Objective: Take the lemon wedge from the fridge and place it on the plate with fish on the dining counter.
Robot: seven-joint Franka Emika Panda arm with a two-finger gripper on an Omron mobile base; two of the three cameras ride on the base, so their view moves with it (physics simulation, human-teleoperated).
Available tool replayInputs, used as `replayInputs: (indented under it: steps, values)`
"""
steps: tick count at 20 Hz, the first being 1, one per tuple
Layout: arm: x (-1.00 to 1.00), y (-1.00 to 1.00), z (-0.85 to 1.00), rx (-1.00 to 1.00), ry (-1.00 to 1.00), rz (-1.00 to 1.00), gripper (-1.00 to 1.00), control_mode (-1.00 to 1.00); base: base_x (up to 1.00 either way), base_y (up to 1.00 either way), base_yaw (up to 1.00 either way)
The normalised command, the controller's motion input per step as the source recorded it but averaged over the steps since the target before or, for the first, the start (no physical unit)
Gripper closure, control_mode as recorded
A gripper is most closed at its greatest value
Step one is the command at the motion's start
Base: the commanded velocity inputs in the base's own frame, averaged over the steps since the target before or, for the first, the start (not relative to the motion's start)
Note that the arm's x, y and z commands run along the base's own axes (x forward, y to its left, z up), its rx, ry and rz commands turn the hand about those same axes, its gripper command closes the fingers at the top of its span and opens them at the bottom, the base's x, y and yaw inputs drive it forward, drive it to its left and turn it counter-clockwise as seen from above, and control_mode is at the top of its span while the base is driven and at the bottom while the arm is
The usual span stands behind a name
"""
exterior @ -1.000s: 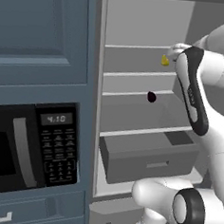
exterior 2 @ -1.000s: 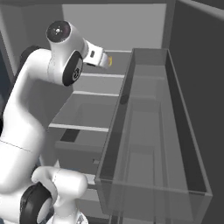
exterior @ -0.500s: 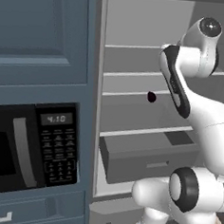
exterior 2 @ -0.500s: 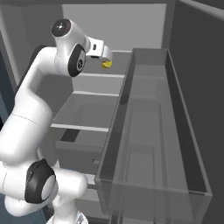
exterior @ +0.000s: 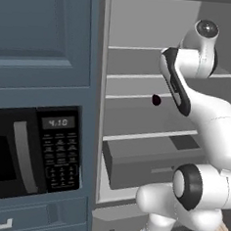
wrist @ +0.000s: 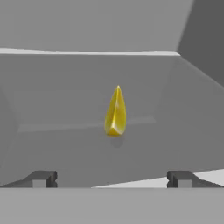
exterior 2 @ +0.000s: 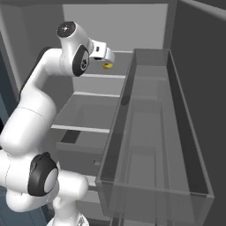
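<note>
inside the fridge, the gripper hovers released, fingers spread wide, facing the lemon wedge on a grey shelf.

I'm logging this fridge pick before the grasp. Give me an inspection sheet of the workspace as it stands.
Surface: grey fridge shelf, bare around the wedge.
Job's things: lemon wedge stands point-up on the shelf, apart from the fingers, centred ahead of them; the fridge is open. Plate, fish and dining counter: nothing seen.
Clutter: small dark red fruit on a middle shelf; drawer pushed in below; clear door bin beside the arm.
Grippers: gripper open, fingers spread wide, short of the wedge, holding nothing.
Cables: nothing seen.
Surroundings: black microwave set in blue cabinets left of the fridge.
</note>
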Motion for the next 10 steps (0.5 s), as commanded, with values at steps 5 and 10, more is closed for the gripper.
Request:
replayInputs:
  steps: [5,10]
  values:
    - [0.31,-0.06,-0.22,0.0,0.0,0.0,-1.0,-1.0,0.0,0.0,0.0]
    - [0.34,-0.14,-0.24,0.0,0.0,0.0,-1.0,-1.0,0.0,0.0,0.0]
